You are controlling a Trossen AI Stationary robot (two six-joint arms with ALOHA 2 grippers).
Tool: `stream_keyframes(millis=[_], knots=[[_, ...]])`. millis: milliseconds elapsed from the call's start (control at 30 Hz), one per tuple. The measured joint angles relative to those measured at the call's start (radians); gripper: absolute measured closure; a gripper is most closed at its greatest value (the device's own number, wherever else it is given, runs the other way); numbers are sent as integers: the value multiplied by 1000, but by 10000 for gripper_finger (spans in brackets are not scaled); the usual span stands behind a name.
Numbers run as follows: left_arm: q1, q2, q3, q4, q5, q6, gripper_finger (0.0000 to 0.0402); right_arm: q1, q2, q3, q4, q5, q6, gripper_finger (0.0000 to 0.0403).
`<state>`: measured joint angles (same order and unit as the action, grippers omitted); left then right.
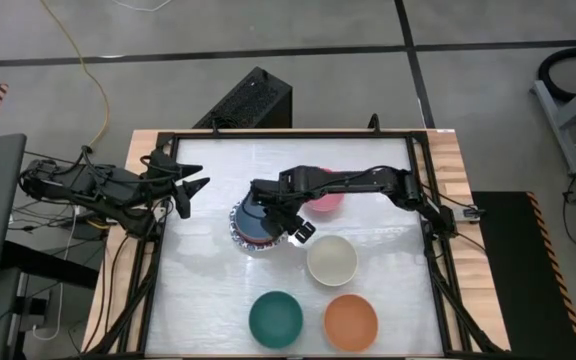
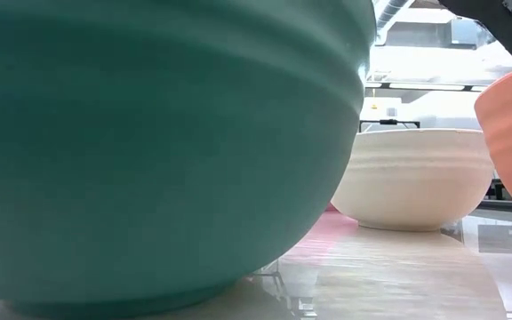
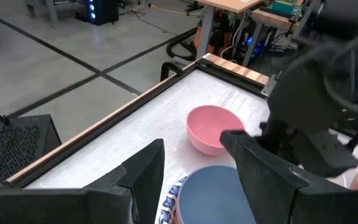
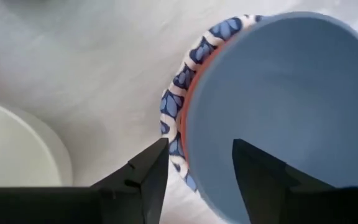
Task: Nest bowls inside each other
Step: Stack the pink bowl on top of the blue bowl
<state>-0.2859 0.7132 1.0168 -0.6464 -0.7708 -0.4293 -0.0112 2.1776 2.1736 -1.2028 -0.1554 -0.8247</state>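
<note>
Two fingers of the right gripper [image 4: 194,163] stand apart astride the blue bowl's [image 4: 291,99] rim, which sits nested in the stack

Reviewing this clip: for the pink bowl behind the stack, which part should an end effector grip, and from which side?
Probably the rim of the pink bowl, from above: it sits upright with its mouth open, so one finger can go inside the wall and one outside. The edge facing the white bowl looks clearest, since the right arm crosses over its farther side.
</note>
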Motion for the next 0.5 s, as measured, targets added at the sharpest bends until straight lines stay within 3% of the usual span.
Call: stream_keyframes(millis=[367,500], knots=[[0,0,0,0,0,25,216,-84,-2,177,-144,1,140,227],[0,0,0,0,0,24,216,-123,-30,175,-196,1,188,229]])
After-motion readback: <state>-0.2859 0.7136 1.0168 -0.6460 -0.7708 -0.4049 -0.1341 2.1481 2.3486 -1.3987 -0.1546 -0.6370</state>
